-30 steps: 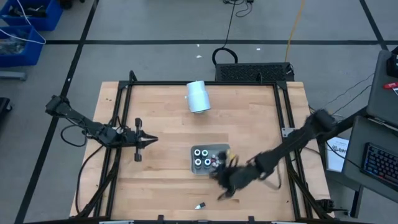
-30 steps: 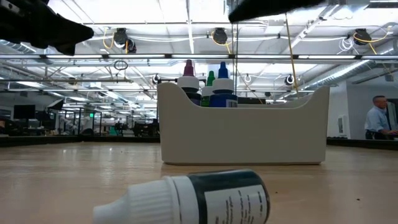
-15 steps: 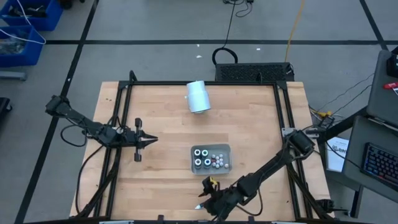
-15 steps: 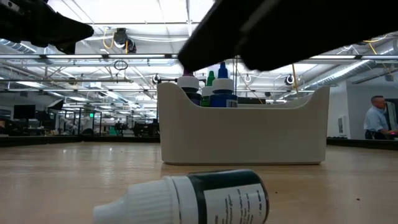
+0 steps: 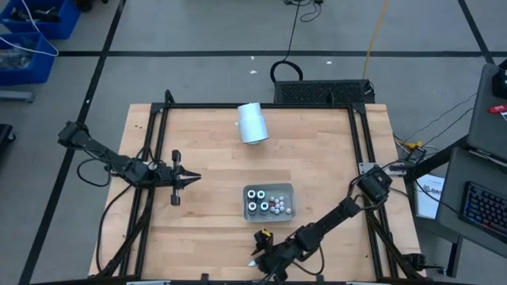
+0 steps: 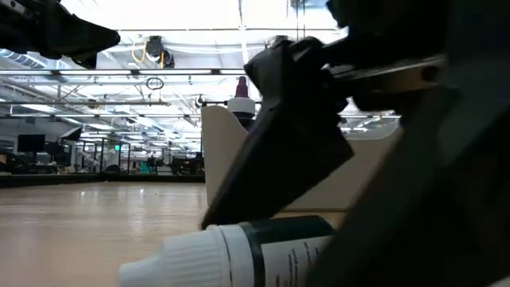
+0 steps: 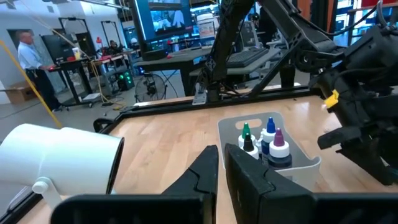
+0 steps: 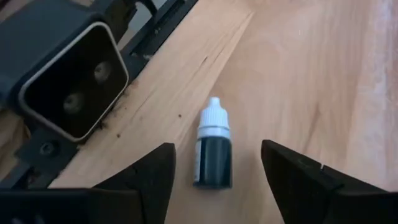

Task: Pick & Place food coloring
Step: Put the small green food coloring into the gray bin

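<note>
Spread wide, the jaws of the right gripper (image 8: pixel 214 180) hang over the lying food coloring bottle (image 8: pixel 213 152) at the table's (image 5: pixel 206 142) lower edge, its long axis running between them, while the left gripper (image 5: pixel 190 180), pressed together, waits far left.

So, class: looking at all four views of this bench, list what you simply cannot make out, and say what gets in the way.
- Low view: most of the pale grey plastic tray, hidden behind the right arm.
- Right wrist view: the print on the dark, white-capped bottle lying on the wood, too small.
- High view: that bottle, covered by the open right gripper.
- Left wrist view: the white cylinder, cut off by the edge.
</note>
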`<state>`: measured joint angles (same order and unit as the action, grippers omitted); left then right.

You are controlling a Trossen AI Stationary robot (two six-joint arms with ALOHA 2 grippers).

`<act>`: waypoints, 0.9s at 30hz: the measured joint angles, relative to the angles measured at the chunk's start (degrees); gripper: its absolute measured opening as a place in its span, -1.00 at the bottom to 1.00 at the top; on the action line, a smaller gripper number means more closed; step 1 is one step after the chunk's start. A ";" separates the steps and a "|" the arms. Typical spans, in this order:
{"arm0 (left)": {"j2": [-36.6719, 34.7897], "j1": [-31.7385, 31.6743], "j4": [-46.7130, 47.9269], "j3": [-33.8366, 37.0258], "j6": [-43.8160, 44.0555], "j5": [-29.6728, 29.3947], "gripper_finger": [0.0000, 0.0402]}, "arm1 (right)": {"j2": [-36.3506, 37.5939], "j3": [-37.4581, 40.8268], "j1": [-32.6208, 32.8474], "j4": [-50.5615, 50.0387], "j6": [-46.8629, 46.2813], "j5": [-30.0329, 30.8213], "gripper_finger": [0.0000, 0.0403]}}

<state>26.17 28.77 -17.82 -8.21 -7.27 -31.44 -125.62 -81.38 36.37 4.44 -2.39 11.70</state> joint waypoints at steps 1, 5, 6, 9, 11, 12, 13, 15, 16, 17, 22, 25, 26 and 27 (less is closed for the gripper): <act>0.00 0.00 0.00 0.00 0.00 0.00 -0.81 | -0.38 0.00 -0.03 0.74 -0.09 0.00 0.11; 0.00 0.00 -0.02 0.00 0.00 0.04 -0.81 | -0.92 0.01 -0.35 1.84 -0.28 -0.24 0.03; 0.00 0.00 -0.02 0.00 0.00 0.04 -0.81 | -0.92 0.09 -0.39 1.85 -0.80 -0.27 -0.01; 0.00 0.00 -0.02 0.00 0.00 0.04 -0.81 | -0.93 0.13 -0.85 1.59 -2.50 -1.72 -0.15; 0.00 0.00 -0.02 0.00 0.00 0.04 -0.81 | -0.94 0.13 -1.30 0.82 -3.76 -2.85 -0.27; 0.00 0.00 -0.02 0.00 0.00 0.04 -0.81 | -0.94 0.13 -1.50 0.24 -4.55 -2.83 -0.34; 0.00 0.00 -0.02 0.00 0.00 0.04 -0.81 | -0.94 0.13 -1.71 -0.52 -5.31 -2.78 -0.42; 0.00 0.00 -0.02 0.00 0.02 0.04 -0.81 | -0.94 0.13 -2.08 -0.93 -6.17 -2.85 -0.57; 0.00 0.00 -0.02 0.00 0.02 0.08 -0.81 | -0.92 0.13 -2.17 -0.97 -6.20 -2.86 -0.64; 0.00 0.00 -0.02 0.00 0.01 0.36 -0.81 | -0.92 0.13 -2.17 -0.91 -6.11 -2.83 -0.70; 0.00 0.00 -0.18 0.00 0.15 4.62 -0.81 | -0.69 0.23 -2.13 -0.43 -4.21 -0.83 -0.70; 0.06 0.06 -0.98 -0.02 0.67 6.32 -0.81 | 0.68 0.43 -2.23 -1.11 -1.78 2.15 -0.70; 0.43 0.19 -0.86 -0.02 0.54 6.90 -0.81 | 1.53 0.60 -2.36 -1.92 -0.92 3.90 -0.70; 1.00 0.40 -0.79 -0.02 -0.24 7.33 -0.81 | 2.58 0.59 -2.58 -1.62 0.00 5.49 -0.70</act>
<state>27.18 29.18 -18.61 -8.23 -7.51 -24.11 -123.05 -80.79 33.79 2.83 -2.39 17.19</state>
